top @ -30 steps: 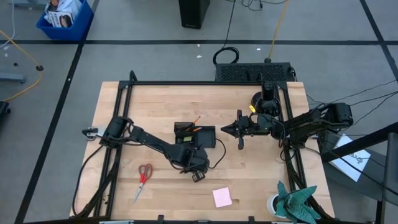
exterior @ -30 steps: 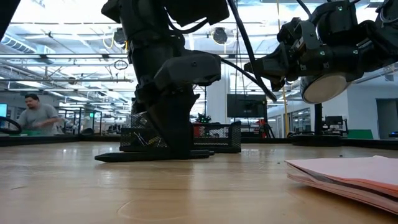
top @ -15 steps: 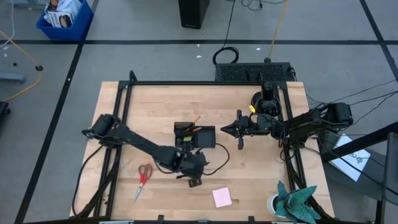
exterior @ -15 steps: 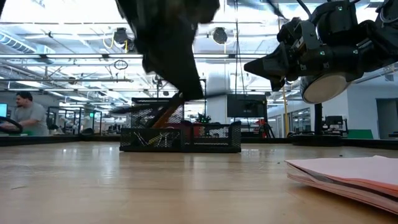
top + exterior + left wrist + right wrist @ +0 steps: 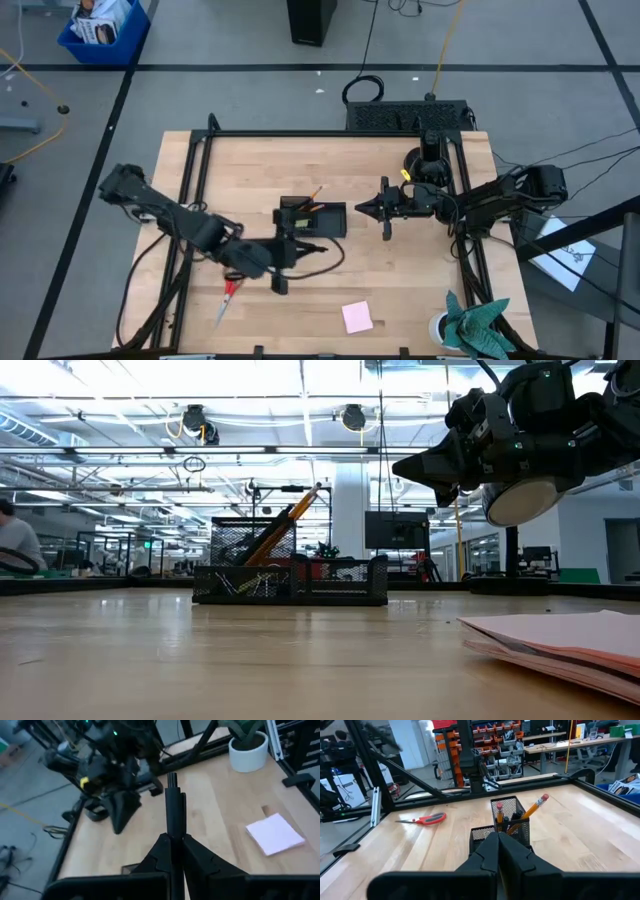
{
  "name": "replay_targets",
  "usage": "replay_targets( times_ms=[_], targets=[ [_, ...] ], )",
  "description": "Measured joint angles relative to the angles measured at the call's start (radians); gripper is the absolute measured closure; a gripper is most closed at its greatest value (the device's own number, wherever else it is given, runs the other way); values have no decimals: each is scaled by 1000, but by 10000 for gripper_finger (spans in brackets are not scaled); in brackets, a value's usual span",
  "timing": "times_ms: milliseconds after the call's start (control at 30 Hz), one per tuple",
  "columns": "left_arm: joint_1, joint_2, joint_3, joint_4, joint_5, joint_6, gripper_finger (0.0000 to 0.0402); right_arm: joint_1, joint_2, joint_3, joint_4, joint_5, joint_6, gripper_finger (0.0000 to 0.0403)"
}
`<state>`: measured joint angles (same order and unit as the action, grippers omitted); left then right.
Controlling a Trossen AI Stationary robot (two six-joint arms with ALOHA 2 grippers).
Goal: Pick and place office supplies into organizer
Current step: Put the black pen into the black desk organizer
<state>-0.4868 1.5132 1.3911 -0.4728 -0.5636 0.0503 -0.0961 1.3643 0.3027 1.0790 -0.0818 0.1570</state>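
The black mesh organizer (image 5: 313, 218) stands mid-table with orange pencils (image 5: 285, 525) leaning in its tall cup; the right wrist view also shows this organizer (image 5: 507, 827). My left gripper (image 5: 300, 250) hovers just near of it, pointing toward the table's right edge, shut on a thin dark pen (image 5: 172, 805). My right gripper (image 5: 362, 208) hangs shut just right of the organizer. The red-handled scissors (image 5: 230, 290) lie flat near the left edge. The pink sticky-note pad (image 5: 357, 317) lies near the front edge. My left gripper pinches the pen between its two fingers (image 5: 192, 852), gripping the stretch nearest them (image 5: 173, 831). The pen lies along the fingers and sticks out past their tips toward the table's right side. It is lifted clear of the table.
A green plant in a white pot (image 5: 470, 325) stands at the near right corner. A round black mount base (image 5: 420, 158) sits at the far right. Black frame rails (image 5: 195, 220) run along the table's edges. Bare wood lies between the organizer and the sticky pad.
My left gripper has risen from the table just near of the organizer, out of the low view, going nearly straight up. It has tipped from pointing down to nearly level and rolled. The pen came up off the table with it.
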Motion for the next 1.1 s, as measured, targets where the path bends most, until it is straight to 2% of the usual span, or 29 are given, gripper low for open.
replay_targets(
  times_ms=[133, 233, 300, 433, 533, 600, 700, 833, 1100],
  targets=[
    [44, -93, -101, 13, 2, 35, 388, 0, 0, 0, 0, 0, 0, 403],
    [97, -193, -261, 123, 20, 56, 377, 0, 0, 0, -2, 0, 0, 403],
    [141, -264, -394, 289, 104, 102, 373, 0, 0, 0, -8, 0, 0, 403],
    [244, -363, -647, 725, 367, 212, 380, 0, 0, 0, -6, 1, -2, 403],
    [332, -377, -790, 995, 518, 217, 387, 0, 0, 0, -1, 1, -4, 403],
    [386, -367, -856, 1081, 567, 206, 387, 0, 0, 0, 1, 2, -4, 403],
    [458, -338, -902, 1140, 610, 204, 378, 0, 0, 0, 2, 3, -5, 403],
    [534, -305, -906, 1156, 693, 191, 373, -1, 0, 0, 3, 8, -17, 403],
    [627, -192, -906, 1157, 733, 191, 372, -2, 0, 0, 9, 85, -24, 403]
  ],
)
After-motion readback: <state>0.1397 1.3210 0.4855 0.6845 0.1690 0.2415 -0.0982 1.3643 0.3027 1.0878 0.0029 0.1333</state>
